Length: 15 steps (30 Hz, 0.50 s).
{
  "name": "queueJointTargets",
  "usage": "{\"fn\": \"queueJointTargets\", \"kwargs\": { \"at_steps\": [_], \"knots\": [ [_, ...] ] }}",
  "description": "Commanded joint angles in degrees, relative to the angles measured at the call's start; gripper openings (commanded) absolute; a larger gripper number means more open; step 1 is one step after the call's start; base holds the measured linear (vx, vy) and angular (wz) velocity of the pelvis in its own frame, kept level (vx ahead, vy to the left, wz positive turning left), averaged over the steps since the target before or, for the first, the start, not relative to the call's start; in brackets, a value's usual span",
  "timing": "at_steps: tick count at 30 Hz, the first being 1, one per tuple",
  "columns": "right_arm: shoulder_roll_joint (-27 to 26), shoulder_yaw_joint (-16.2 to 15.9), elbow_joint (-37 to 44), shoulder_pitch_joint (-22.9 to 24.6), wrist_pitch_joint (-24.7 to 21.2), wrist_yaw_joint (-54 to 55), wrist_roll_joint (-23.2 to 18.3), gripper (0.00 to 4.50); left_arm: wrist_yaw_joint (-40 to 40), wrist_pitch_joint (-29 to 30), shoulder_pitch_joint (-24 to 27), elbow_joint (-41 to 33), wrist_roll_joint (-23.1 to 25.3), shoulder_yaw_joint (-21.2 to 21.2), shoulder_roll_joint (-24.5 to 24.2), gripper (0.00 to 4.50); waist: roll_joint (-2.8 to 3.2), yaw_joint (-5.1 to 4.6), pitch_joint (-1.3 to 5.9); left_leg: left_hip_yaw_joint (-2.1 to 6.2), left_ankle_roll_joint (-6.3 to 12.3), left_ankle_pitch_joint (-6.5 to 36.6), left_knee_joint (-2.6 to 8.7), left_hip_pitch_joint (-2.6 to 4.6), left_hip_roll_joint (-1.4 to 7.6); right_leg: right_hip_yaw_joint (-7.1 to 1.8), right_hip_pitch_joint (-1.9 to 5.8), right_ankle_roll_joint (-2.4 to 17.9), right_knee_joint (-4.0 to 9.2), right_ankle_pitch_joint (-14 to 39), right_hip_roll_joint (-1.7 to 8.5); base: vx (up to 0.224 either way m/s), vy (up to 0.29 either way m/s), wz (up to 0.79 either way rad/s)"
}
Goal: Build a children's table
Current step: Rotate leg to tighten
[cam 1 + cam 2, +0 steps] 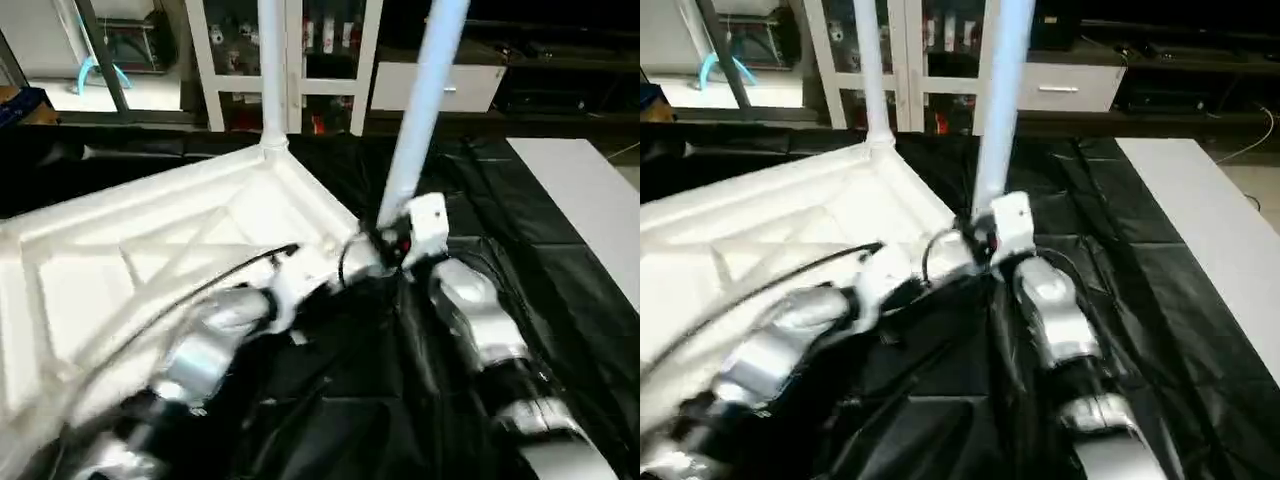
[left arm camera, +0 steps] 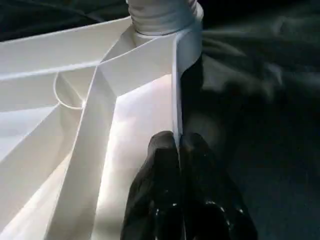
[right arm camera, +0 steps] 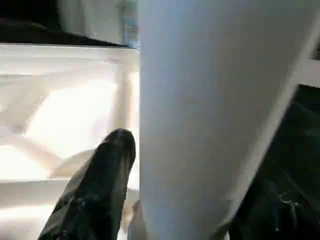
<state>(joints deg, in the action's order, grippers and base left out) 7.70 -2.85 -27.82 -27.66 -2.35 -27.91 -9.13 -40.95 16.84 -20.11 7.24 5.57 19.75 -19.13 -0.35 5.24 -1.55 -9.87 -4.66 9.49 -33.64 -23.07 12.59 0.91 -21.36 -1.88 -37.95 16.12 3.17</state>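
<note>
While the white table top [image 1: 150, 260] lies underside up on the black sheet [image 1: 560, 260], tilted, the left eye view shows two legs: one leg [image 1: 270, 70] stands in the far corner socket, and a second leg [image 1: 425, 90] leans over the top's right-hand corner, where the right hand [image 1: 385, 240] meets its base. Doing this step well probably means bringing that leg upright over its socket before pressing or twisting it home, with the top held steady.

From the right eye view the same two legs appear, plus one white flat board [image 1: 1200, 220] along the sheet's right edge and one glass-door cabinet [image 1: 910, 60] behind.

Looking along the left hand [image 2: 180, 165], its fingers are pinched shut on the top's thin side wall, near the leaning leg's socket.

At the right wrist, one black finger [image 3: 100, 185] lies beside the leg; whether the hand grips it I cannot tell.
</note>
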Motion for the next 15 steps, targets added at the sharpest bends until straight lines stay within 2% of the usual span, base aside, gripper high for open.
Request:
{"fn": "queueJointTargets", "kwargs": {
  "at_steps": [1, 2, 3, 5, 6, 11, 15],
  "knots": [
    [0.75, -1.05, 5.34, 0.28, -2.16, -6.01, -3.52, 3.28, -4.05, -2.0, 1.68, -0.74, -1.68, 2.29, -0.11, 0.0, -0.42, 0.04, 3.59, -0.04, 4.02, -1.09, 2.0, 1.63, 0.02, -1.24, 2.85, 7.74, 3.06, -28.69, 2.21, 0.0, 0.0, 0.0],
    [1.88, -0.9, 6.7, 1.11, -2.73, -8.41, -4.52, 3.28, -4.83, -2.23, 2.18, -1.23, -2.23, 2.1, -0.67, 0.0, -0.47, -0.01, 3.61, -0.09, 3.8, -1.04, 2.04, 1.75, 0.11, -1.14, 2.65, 8.4, 2.99, -28.58, 2.16, 0.0, 0.0, 0.0],
    [5.4, -0.71, 8.32, 2.77, -3.07, -13.3, -5.6, 3.41, -7.28, -2.29, 3.63, -3.17, -4.18, 1.38, -1.88, 0.0, -0.48, 0.02, 3.61, -0.16, 3.64, -1.15, 1.97, 1.7, 0.05, -1.1, 2.76, 9.1, 2.94, -28.46, 2.11, 0.0, 0.0, 0.0],
    [8.88, -0.71, 8.44, 3.99, -2.39, -17.09, -5.82, 3.41, -9.71, -2.26, 4.94, -5.13, -6.18, 0.79, -3.02, 0.0, -0.38, 0.33, 3.44, -0.16, 3.65, -0.55, 1.92, 1.71, 0.25, -1.13, 2.77, 9.17, 3.07, -27.97, 2.17, 0.0, 0.0, 0.0],
    [10.09, -0.65, 7.85, 4.3, -1.89, -18.46, -5.81, 3.41, -10.49, -1.79, 5.43, -6.04, -7.01, 0.57, -3.38, 0.0, -0.42, 0.32, 3.44, -0.26, 3.5, -0.71, 1.93, 1.7, 0.08, -1.13, 2.75, 9.66, 3.11, -27.69, 2.1, 0.0, 0.0, 0.0],
    [11.73, 0.51, 7.44, 4.87, -2.91, -21.86, -7.36, 3.41, -12.08, -2.13, 6.19, -7.24, -8.88, 0.17, -3.97, 0.0, -0.74, 0.32, 3.28, -0.42, 4.11, 0.96, 2.03, 1.6, 0.03, -1.27, 2.68, 11.12, 3.46, -23.39, 2.37, 0.0, 0.0, 0.0],
    [11.73, 0.51, 7.44, 4.87, -2.91, -21.86, -7.36, 3.41, -12.08, -2.13, 6.19, -7.24, -8.88, 0.17, -3.97, 0.0, -0.51, 0.33, 3.28, -0.43, 4.35, 0.94, 1.99, 1.66, 0.17, -1.34, 2.48, 11.61, 3.54, -20.5, 2.49, 0.0, 0.0, 0.0]
  ]
}}
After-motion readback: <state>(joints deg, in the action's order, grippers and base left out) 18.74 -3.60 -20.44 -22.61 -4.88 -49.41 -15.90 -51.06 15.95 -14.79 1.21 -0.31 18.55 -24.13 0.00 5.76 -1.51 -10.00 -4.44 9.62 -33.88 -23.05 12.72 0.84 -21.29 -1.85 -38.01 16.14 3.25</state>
